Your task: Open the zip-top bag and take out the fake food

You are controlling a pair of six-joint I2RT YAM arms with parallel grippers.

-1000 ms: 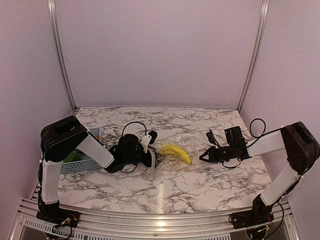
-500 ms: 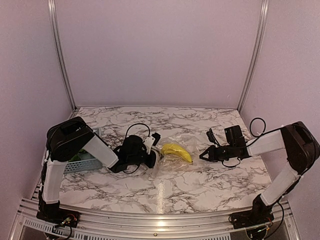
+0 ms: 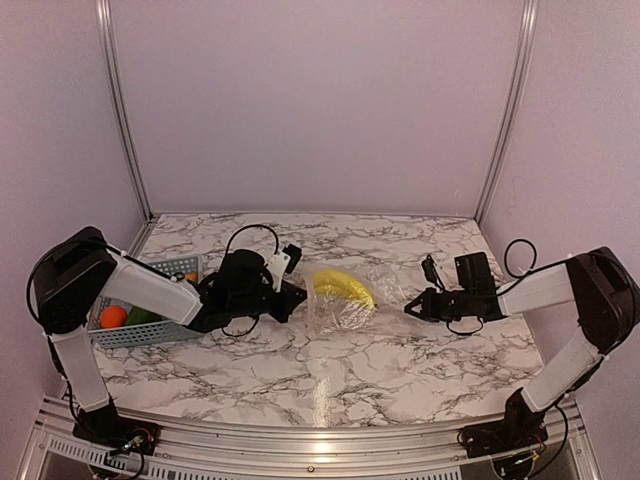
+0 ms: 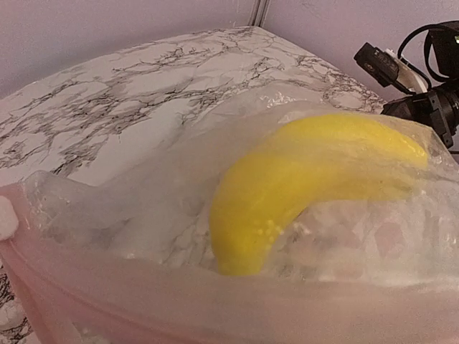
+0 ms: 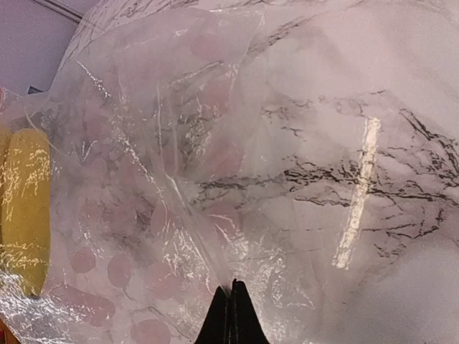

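From above, the left pincer [image 3: 298,296] lies low over the marble table [image 3: 330,370], clenched at the near edge of the clear bag [image 3: 345,312], which spreads out straight ahead of its tips. The banana [image 3: 345,286] sits inside the bag, just beyond those tips. Behind this pincer, beside its arm, stands a blue basket [image 3: 160,332] holding 1 orange ball [image 3: 113,317], 1 green piece [image 3: 142,316] and more at the back. The right pincer [image 3: 409,308] faces the other way, its tips meeting the opposite end of the bag, so the bag lies between the 2 pincers.

In the left wrist view, the pink zip strip [image 4: 143,301] runs across right under the camera. This pincer's own fingers are hidden, but the strip sits where they close. The banana lies just past the strip, curving away behind the film, and the right pincer shows dark at the far end.

In the right wrist view, the 2 black fingertips are pressed together on the crinkled film, with creases fanning out ahead of them. The banana lies ahead and far off to one side, inside the bag.
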